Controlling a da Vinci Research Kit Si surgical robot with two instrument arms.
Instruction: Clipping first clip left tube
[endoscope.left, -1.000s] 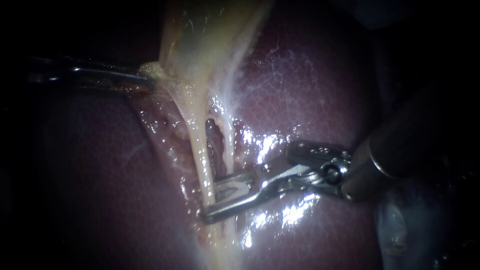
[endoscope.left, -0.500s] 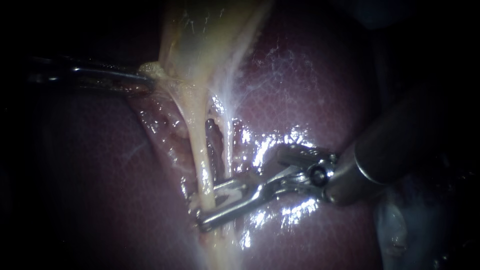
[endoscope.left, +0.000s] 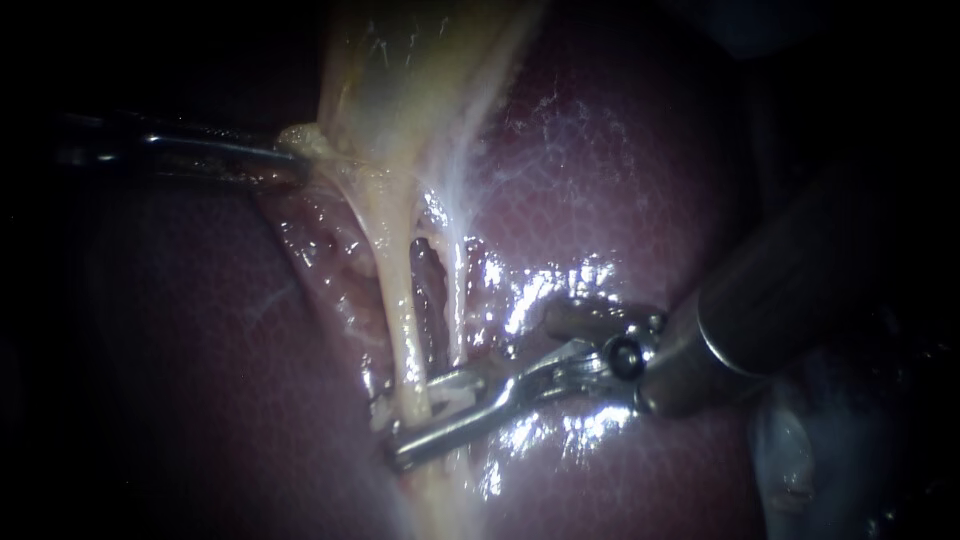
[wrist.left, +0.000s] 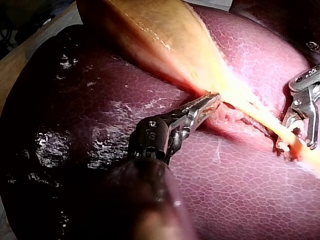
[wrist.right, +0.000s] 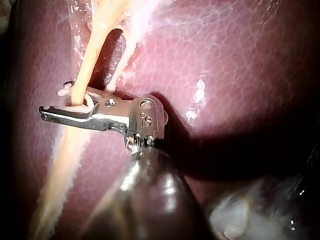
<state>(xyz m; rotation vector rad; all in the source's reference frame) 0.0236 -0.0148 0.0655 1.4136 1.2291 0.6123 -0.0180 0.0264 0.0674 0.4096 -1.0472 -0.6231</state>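
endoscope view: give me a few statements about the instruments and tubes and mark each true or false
1. The left instrument has its pincer shut on the edge of the gallbladder. True.
2. The right instrument has its pincer around the right tube. False: the left tube is the one that runs between the two halves of its open pincer.
3. The two instruments touch each other. False: they are apart, the left one up at the gallbladder and the right one lower down on the tube.
4. The liver lies under the tubes. True.
5. The left tube carries a clip above the right instrument's pincer. False: that stretch is bare.
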